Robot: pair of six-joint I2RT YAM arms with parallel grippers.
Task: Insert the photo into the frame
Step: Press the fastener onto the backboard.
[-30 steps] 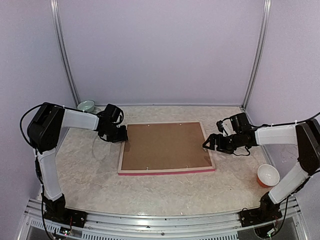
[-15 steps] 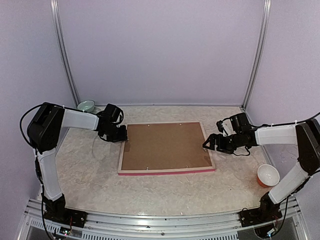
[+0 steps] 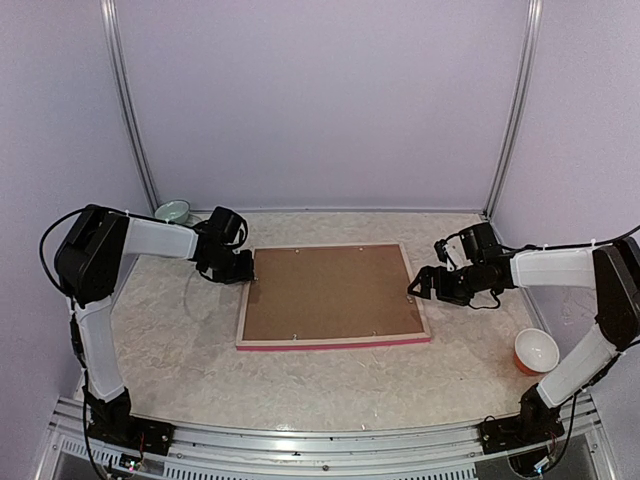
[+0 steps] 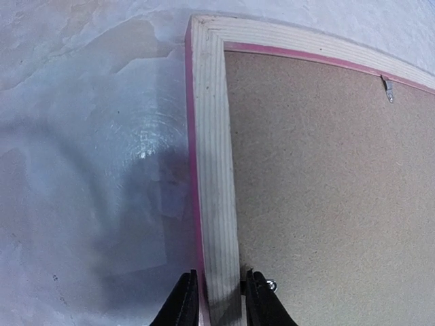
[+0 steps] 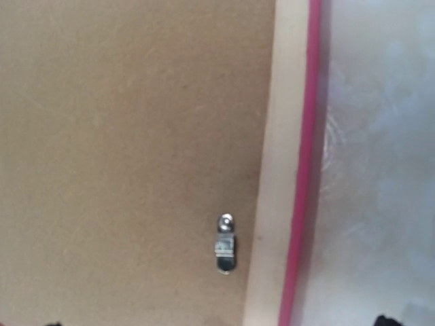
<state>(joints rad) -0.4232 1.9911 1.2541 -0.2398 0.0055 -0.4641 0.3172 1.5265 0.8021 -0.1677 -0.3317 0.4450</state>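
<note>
The frame (image 3: pixel 335 342) lies face down in the middle of the table, pale wood rails up and a pink edge at the front. The brown backing board (image 3: pixel 330 290) fills it. The photo is hidden. My left gripper (image 3: pixel 247 270) is shut on the frame's left rail (image 4: pixel 214 170), one finger on each side of it, as the left wrist view (image 4: pixel 219 299) shows. My right gripper (image 3: pixel 418 287) hovers open and empty over the frame's right rail (image 5: pixel 275 204), near a small metal clip (image 5: pixel 225 244). Only its fingertips show at the bottom corners of the right wrist view (image 5: pixel 216 323).
A pale green bowl (image 3: pixel 173 211) stands at the back left by the wall. An orange bowl (image 3: pixel 536 351) stands at the right near my right arm. The bare, shiny table top shows left of the frame. Another clip (image 4: pixel 388 88) sits on the far rail.
My right gripper has shifted slightly and is still over the frame's right rail. The left gripper and the frame have not moved.
</note>
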